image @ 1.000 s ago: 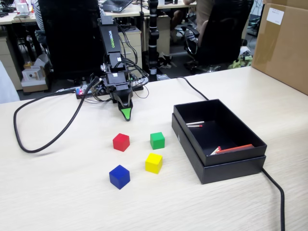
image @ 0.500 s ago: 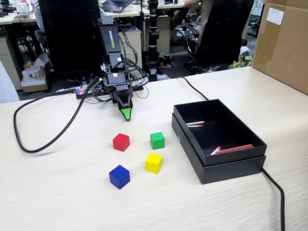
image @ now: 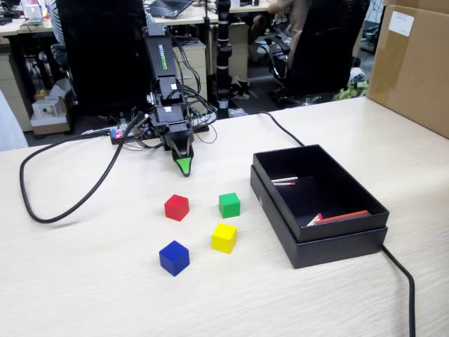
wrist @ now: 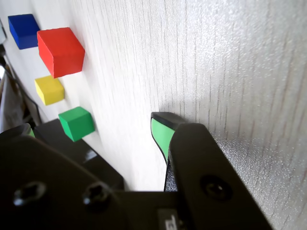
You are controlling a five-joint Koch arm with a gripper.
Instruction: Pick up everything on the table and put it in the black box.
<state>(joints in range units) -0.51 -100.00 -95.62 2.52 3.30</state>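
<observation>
Four small cubes lie on the beige table (image: 84,281): red (image: 177,207), green (image: 229,204), yellow (image: 224,237) and blue (image: 174,258). The black box (image: 330,242) sits right of them, open at the top. My gripper (image: 184,167) hangs tip-down just above the table, behind the red cube and apart from every cube. In the wrist view the gripper (wrist: 92,124) shows two green-lined tips with a wide gap and nothing between them. The same view shows the red cube (wrist: 60,50), blue cube (wrist: 23,30), yellow cube (wrist: 49,89), green cube (wrist: 76,122) and the box (wrist: 81,153).
A thick black cable (image: 63,203) loops over the table's left side, and another runs along the box's right side (image: 403,277). Red and white sticks (image: 337,216) lie inside the box. A brown carton (image: 414,63) stands at the back right.
</observation>
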